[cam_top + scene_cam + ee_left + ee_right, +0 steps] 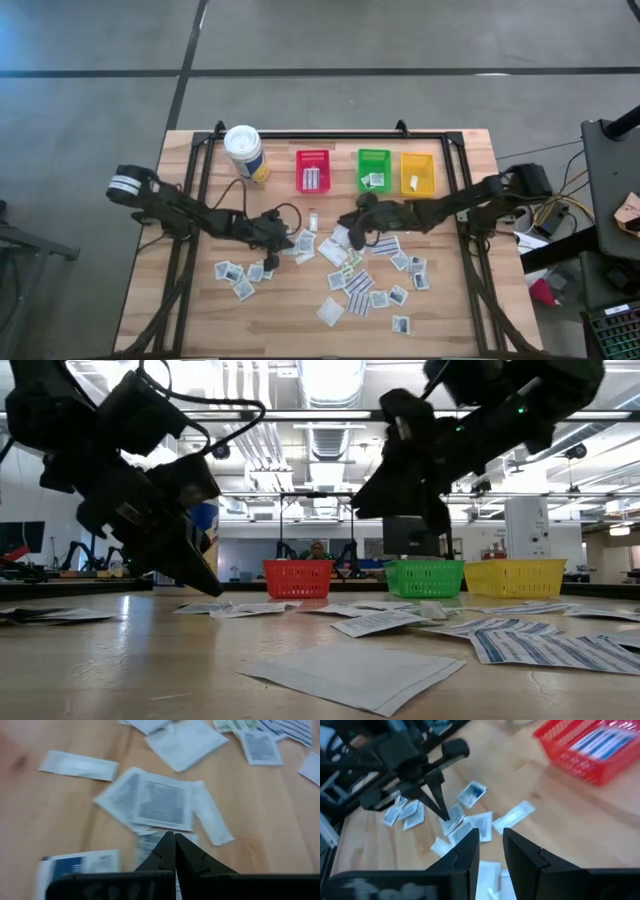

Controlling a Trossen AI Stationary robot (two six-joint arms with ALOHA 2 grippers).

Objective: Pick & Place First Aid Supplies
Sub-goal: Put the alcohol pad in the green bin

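Many small white packets, the first aid supplies [350, 280], lie flat and scattered over the wooden table's middle. My left gripper [284, 234] is shut and slants down, its tips low over a small heap of packets [160, 802]; the right wrist view shows it as well [444, 816]. My right gripper [348, 238] comes in from the table's right and hovers over the packets [485, 827] near the middle. It is open, with nothing between its fingers [490, 842]. In the low view it hangs clear of the table [437, 525]. My left gripper points its shut fingertips [174, 837] slanting down from the table's left at a printed packet [454, 825] that lies flat on the table. I cannot tell whether the tips touch it.
At the table's far side stand a red bin [313, 170] holding packets, a green bin [373, 168] and a yellow bin [417, 172]. A white canister [243, 150] stands at the far left. A black frame [330, 134] runs along the table's edges.
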